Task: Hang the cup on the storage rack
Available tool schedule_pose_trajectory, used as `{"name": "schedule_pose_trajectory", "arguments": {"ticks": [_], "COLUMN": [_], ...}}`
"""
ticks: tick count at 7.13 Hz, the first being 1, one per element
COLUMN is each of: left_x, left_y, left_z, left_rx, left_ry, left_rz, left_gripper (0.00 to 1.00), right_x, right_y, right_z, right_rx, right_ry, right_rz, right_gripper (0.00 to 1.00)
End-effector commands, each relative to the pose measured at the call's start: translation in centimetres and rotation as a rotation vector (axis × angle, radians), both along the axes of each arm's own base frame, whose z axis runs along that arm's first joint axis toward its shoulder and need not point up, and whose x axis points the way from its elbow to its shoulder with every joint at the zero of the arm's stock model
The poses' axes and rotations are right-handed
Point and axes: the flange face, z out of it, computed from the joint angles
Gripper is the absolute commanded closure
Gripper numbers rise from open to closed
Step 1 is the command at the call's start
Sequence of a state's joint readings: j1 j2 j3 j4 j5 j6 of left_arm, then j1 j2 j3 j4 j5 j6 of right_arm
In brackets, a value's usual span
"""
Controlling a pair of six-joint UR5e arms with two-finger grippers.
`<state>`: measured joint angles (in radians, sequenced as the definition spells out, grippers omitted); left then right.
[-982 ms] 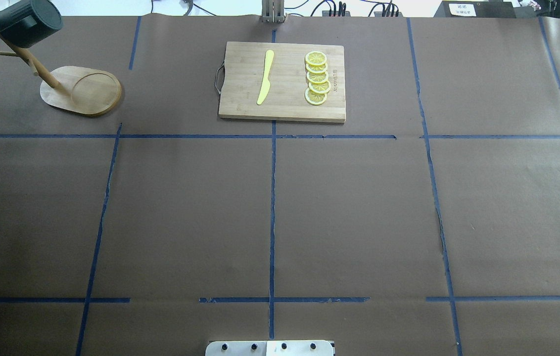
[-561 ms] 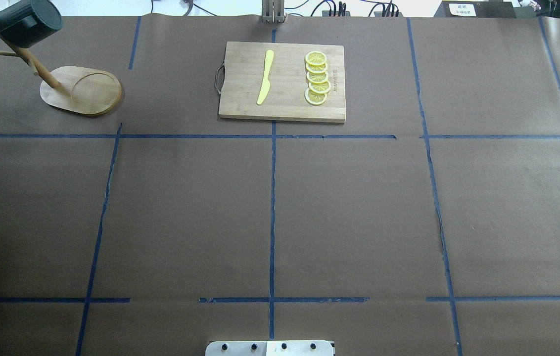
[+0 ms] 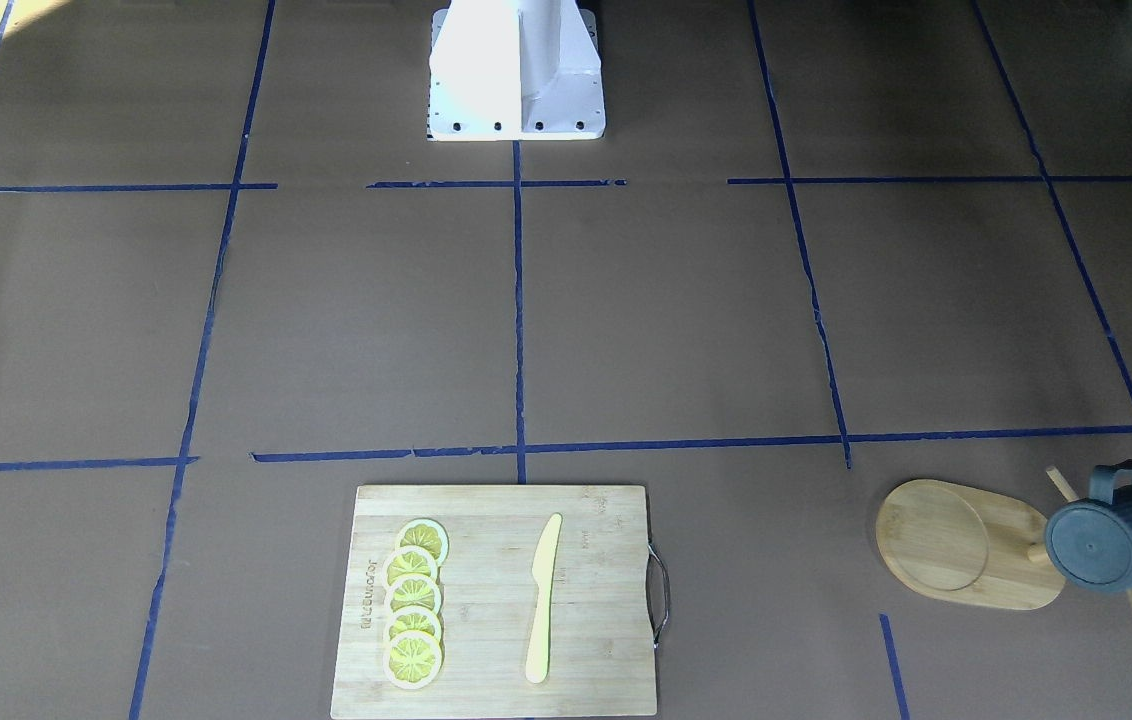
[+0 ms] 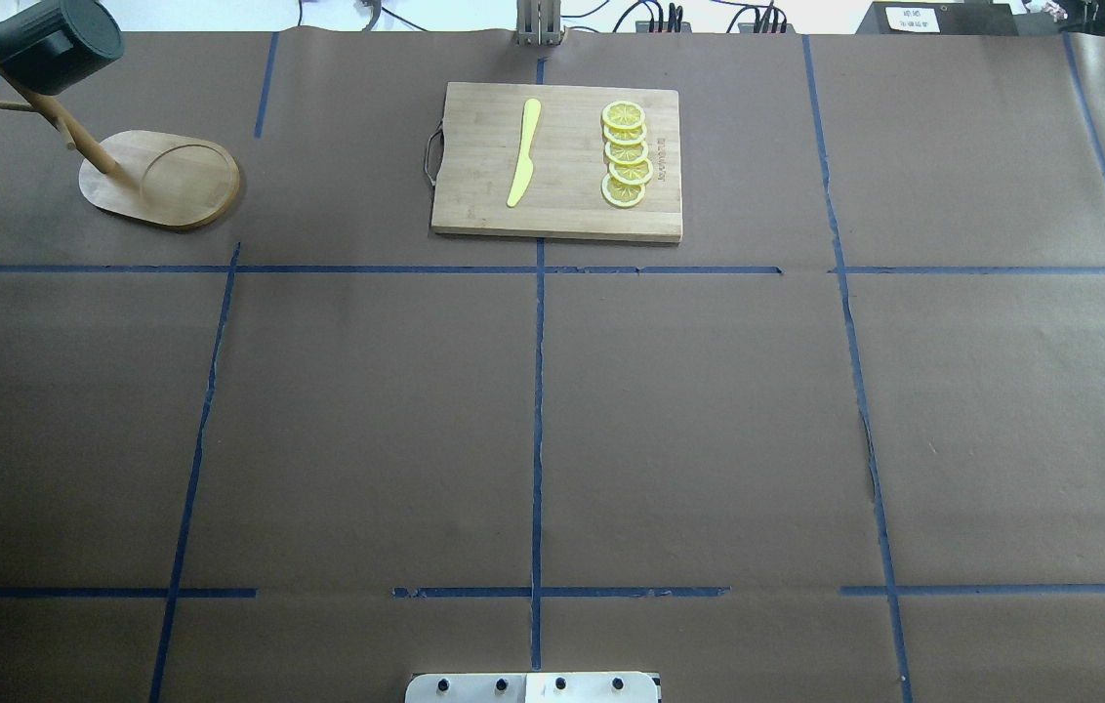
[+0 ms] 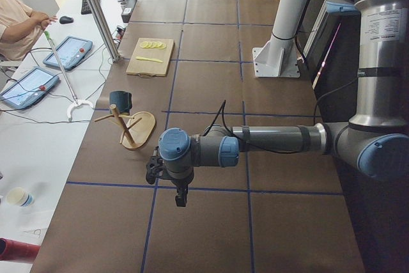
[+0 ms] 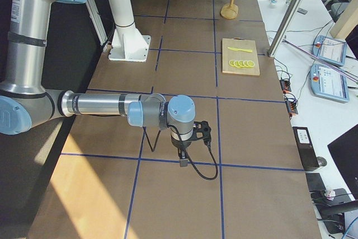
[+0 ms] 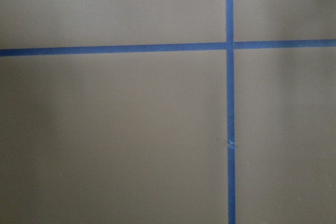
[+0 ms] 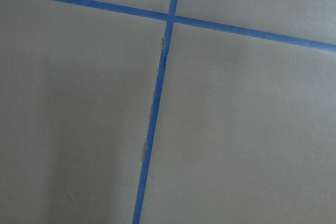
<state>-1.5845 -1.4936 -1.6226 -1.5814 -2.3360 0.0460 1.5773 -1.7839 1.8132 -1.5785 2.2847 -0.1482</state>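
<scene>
Cup sideways on storage rack

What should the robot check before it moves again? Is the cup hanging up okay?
1. Cup hanging up on the storage rack: ok.
2. Cup's handle hooked fully over a peg: cannot tell, the cup hides it.
3. Storage rack standing upright on its base: ok.
4. Left gripper and right gripper far from the rack: ok.
5. Grippers open or shut: cannot tell.
6. Cutting board with knife and lemon slices apart from the rack: ok.
</scene>
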Motion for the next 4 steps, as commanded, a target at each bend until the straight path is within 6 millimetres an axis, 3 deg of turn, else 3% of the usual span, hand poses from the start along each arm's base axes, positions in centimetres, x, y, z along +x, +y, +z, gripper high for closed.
{"name": "schedule_pose_trajectory", "arguments": {"ticks": [1,4], "left_x": [0.1,0.2], "left_y": [0.3,0.9], "left_z": [-0.5,-1.6], "left_rx": [0.005,0.038], "left_ry": [0.006,0.010], "left_rz": [0.003,0.006], "left_gripper": [0.00,0.00], "right_x": [0.0,0.1], "right_y": [0.0,0.1], "right_z": [0.0,0.1], "right_rx": [-0.009,-0.015], "right_ry": [0.003,0.002], "right_rz": [0.010,0.011], "right_gripper": [0.01,0.02]}}
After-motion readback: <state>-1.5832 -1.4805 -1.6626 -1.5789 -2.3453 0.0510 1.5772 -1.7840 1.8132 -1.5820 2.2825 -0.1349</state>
